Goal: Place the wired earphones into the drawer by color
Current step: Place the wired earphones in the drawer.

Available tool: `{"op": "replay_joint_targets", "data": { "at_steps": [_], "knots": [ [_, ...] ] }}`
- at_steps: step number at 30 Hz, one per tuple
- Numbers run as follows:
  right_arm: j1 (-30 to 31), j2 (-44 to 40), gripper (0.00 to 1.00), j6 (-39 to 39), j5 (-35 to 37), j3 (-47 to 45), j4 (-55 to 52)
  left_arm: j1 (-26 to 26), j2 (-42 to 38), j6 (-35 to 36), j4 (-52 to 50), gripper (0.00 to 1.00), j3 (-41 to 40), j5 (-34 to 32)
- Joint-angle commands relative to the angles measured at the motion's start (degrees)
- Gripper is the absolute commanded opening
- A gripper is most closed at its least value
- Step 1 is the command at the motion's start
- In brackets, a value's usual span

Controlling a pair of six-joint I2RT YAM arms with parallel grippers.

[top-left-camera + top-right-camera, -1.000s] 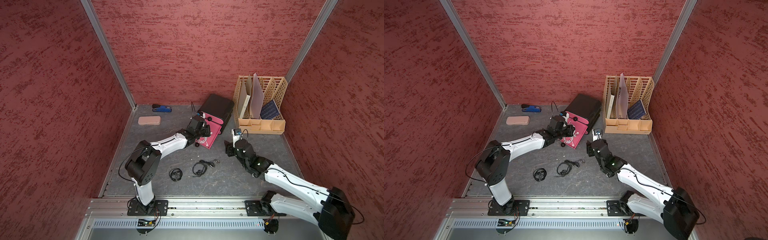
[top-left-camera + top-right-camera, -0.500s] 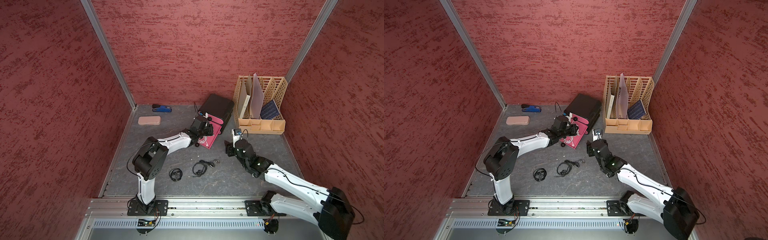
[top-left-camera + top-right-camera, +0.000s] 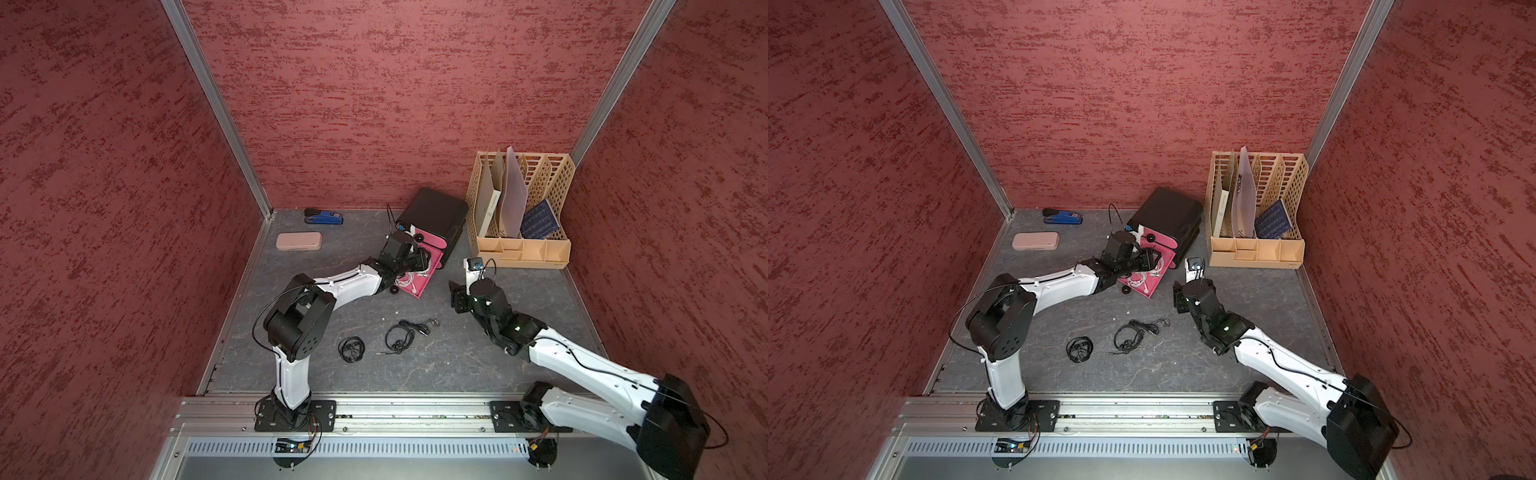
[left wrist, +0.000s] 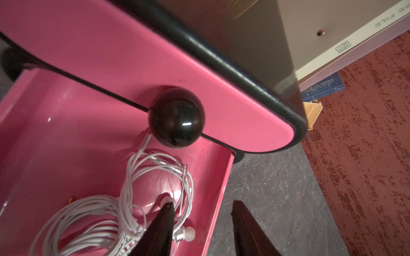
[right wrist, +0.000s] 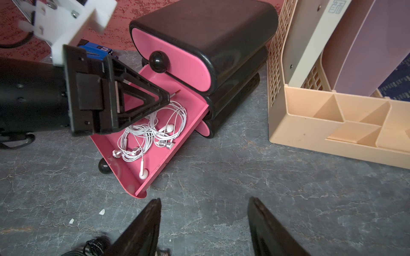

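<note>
Fingers (image 4: 159, 230) of the left gripper (image 4: 200, 205) are standing apart, 1 above white earphones (image 4: 126, 206) in the pink drawer (image 4: 44, 133); right gripper (image 5: 204, 199) is hovering, jaws parted; 2 black earphones (image 3: 351, 349) are lying outside.

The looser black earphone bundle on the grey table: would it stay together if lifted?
Probably floppy: the looser black earphone bundle lies in a slack, thin loop. Its earbud end and plug trail outside the coil, so they would likely dangle.

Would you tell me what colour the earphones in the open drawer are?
The earphones are white; the right wrist view shows them best.
</note>
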Motion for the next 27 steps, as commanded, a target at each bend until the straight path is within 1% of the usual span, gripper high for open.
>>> {"op": "replay_joint_targets", "data": {
  "at_steps": [1,2,5,7,9,14,20,21,24,27],
  "knots": [
    [-0.3,-0.3,0.67,0.3,1.5,-0.6,0.9,0.3,-6.2,0.9,2.5,0.52,-3.6,-0.9],
    [-0.3,-0.2,0.67,0.4,1.5,-0.5,0.9,0.3,-7.7,0.7,3.2,0.55,-5.3,-1.1],
    [-0.3,0.2,0.67,0.3,1.4,-0.2,0.6,0.9,-12.0,0.4,6.4,0.67,-11.3,-1.0],
    [-0.5,0.5,0.67,0.2,1.1,0.1,0.4,1.3,-15.4,0.5,7.8,0.78,-15.4,-1.4],
    [-0.5,0.8,0.67,-0.6,0.5,0.4,0.4,1.7,-18.5,1.0,9.0,0.86,-19.4,-1.7],
    [-1.1,2.8,0.68,-2.2,-1.6,2.2,-0.9,3.8,-25.5,1.8,13.2,1.0,-29.2,-0.5],
    [-2.2,5.6,0.68,-1.5,-6.4,6.1,-4.0,7.5,-31.6,3.5,21.2,1.0,-40.1,5.6],
    [-2.4,5.9,0.68,-1.4,-7.1,6.7,-4.5,8.1,-32.1,3.8,23.7,1.0,-41.6,6.7],
    [-3.0,6.6,0.68,-1.0,-9.2,8.8,-6.0,10.0,-32.4,4.1,26.6,1.0,-44.7,10.4],
    [-4.2,7.2,0.68,0.0,-11.6,10.9,-7.3,12.2,-30.7,3.4,29.7,1.0,-46.5,14.7]
  ]
}}
